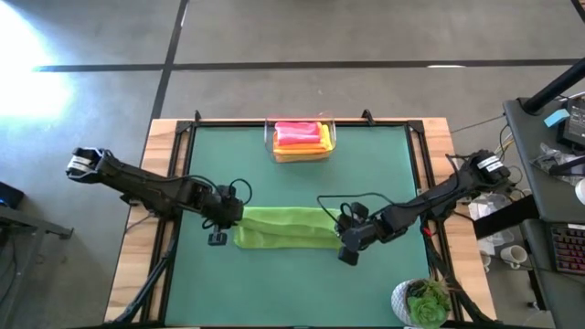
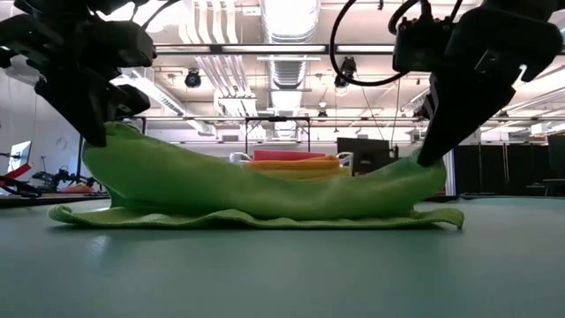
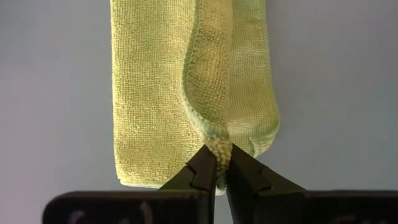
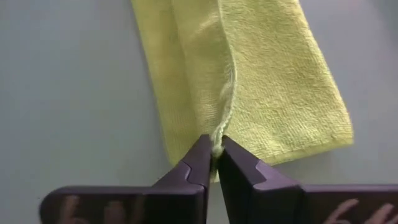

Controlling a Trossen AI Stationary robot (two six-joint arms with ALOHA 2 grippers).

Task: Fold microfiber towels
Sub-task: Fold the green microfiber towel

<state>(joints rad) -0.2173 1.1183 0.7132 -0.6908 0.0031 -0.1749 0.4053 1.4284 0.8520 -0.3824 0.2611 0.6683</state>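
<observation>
A lime green microfiber towel (image 1: 283, 227) lies as a long folded strip across the middle of the green table. Its lower layer (image 2: 256, 218) rests flat on the table. Its upper layer (image 2: 256, 190) rises at both ends and sags between them. My left gripper (image 1: 234, 219) is shut on the towel's left end, and my right gripper (image 1: 342, 239) is shut on its right end. More folded towels, pink, orange and yellow, lie stacked in a clear bin (image 1: 300, 139) at the far edge. My left gripper pinches the upper layer's hemmed corner (image 3: 217, 147) between its two fingertips (image 3: 202, 165), slanting down from the table's left. That end (image 2: 119, 141) is held above the table. The cloth sags slack toward the middle. My right gripper pinches the upper layer's hemmed edge (image 4: 217, 138) at the towel's right end between its two fingertips (image 4: 200, 155), slanting down from the table's right. That end (image 2: 424, 168) is raised a little off the lower layer. The cloth runs slack from there.
The clear bin stands at the middle of the table's far edge. A potted plant (image 1: 425, 302) sits at the near right corner. Bare green mat (image 1: 274, 292) lies between the towel and the near edge, and also between the towel and the bin.
</observation>
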